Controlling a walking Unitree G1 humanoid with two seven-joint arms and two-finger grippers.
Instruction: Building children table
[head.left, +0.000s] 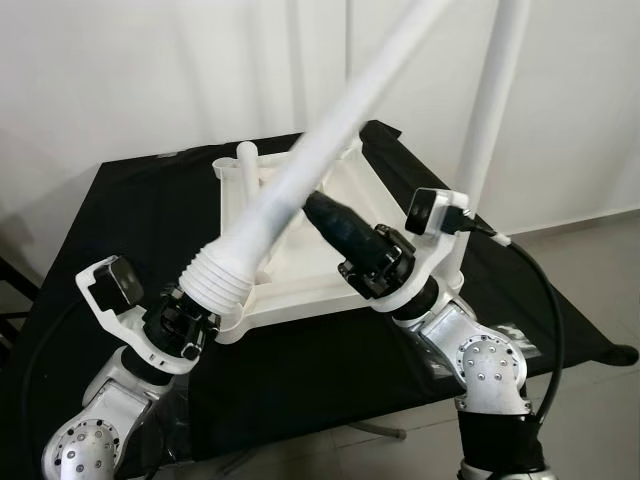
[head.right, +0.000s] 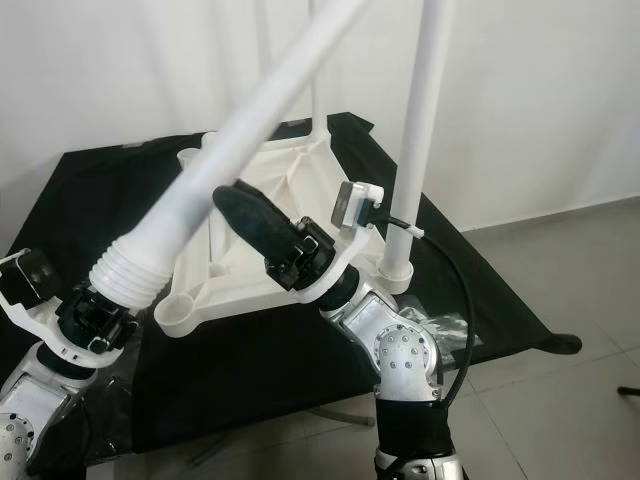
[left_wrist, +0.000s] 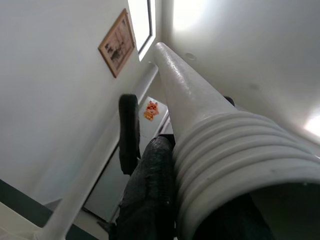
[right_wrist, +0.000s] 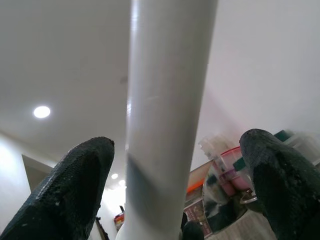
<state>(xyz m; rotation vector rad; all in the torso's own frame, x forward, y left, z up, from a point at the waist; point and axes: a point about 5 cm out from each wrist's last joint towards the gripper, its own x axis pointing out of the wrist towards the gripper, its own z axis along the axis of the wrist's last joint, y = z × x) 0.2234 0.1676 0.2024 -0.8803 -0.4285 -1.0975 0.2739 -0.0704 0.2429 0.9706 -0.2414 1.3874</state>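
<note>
A white children's table top (head.left: 330, 292) lies upside down on a black-covered table (head.left: 140, 210). One white leg (head.left: 487, 130) stands upright in its near right corner. My left gripper (head.left: 188, 325), at the near left corner, is shut on the ribbed end of a second white leg (head.left: 300, 185). That leg slants up and to the right over the top. My right gripper (head.left: 314, 206) reaches up from the front edge to this slanted leg. Its fingers (right_wrist: 75, 185) stand open on either side of the leg's shaft (right_wrist: 165, 110), apart from it.
A loose white leg lies along the left side of the top. The black cloth hangs over the table's edges, with grey tiled floor (head.left: 590, 290) to the right. A white wall stands close behind the table.
</note>
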